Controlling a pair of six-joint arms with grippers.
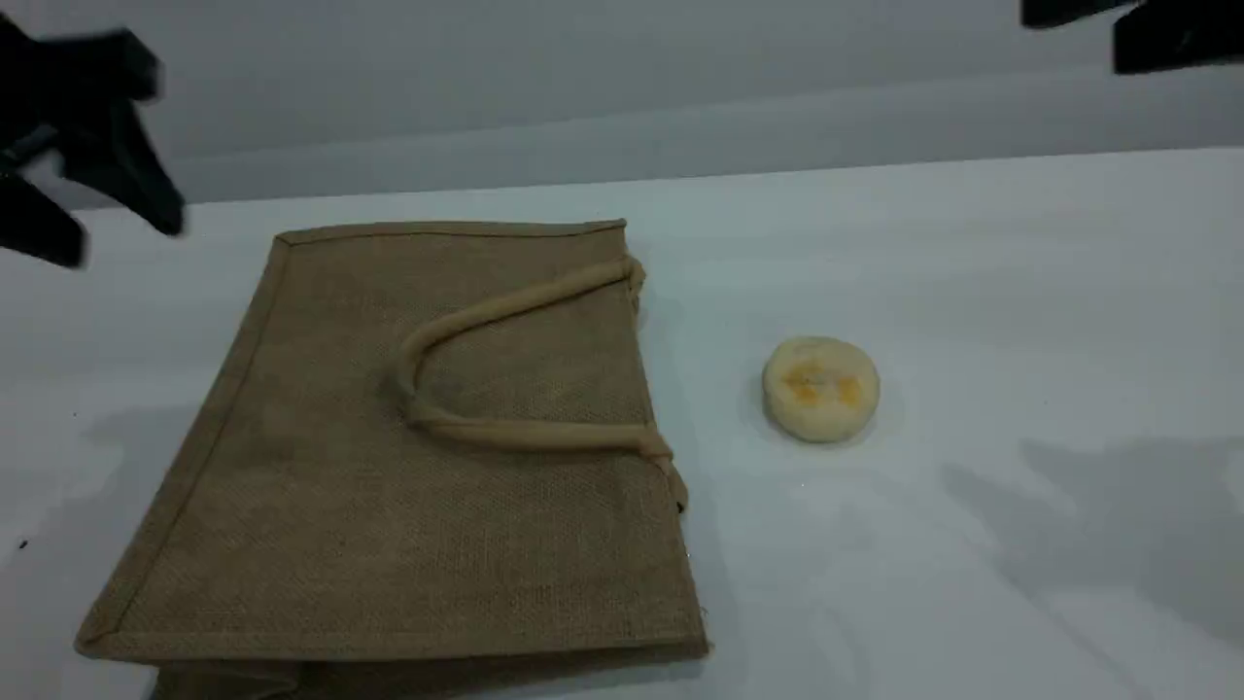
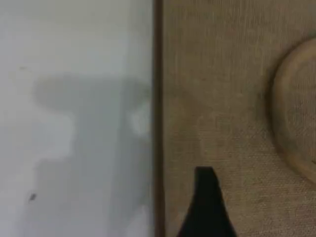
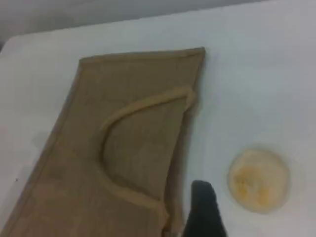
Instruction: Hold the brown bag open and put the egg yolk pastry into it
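The brown bag [image 1: 389, 457] lies flat on the white bench [image 1: 972, 272], filling the left and middle of the scene view, its mouth edge turned toward the right and pressed shut. One beige loop handle [image 1: 505, 311] rests folded back across the upper face; whether a second handle lies under the mouth edge cannot be told. Nothing has lifted the bag, so the task stands at its very beginning: the opening step is not yet started and the bag is empty as far as can be judged.

The left claw [image 1: 87, 156] hangs above the bench near the bag's far left corner, apart from the fabric, its dark fingers spread and holding nothing. Its wrist view looks straight down on the bag's seamed edge, with bare bench to one side and a curve of the handle at the other. The right claw [image 1: 1147, 29] sits high at the top right corner of the scene view, mostly cut off; it counts as spread wide and carries nothing, and its wrist view shows only a fingertip [image 3: 205, 210] above the gap between bag and pastry.

The egg yolk pastry [image 1: 821, 389] sits upright on the bench just to the right of the bag's mouth edge, apart from it, untouched.

The next move, as I judge it, calls for a claw to catch the upper handle or top layer at the mouth and raise it, since the flat jute will stay closed otherwise. The pastry looks soft, so it wants a gentle pinch.
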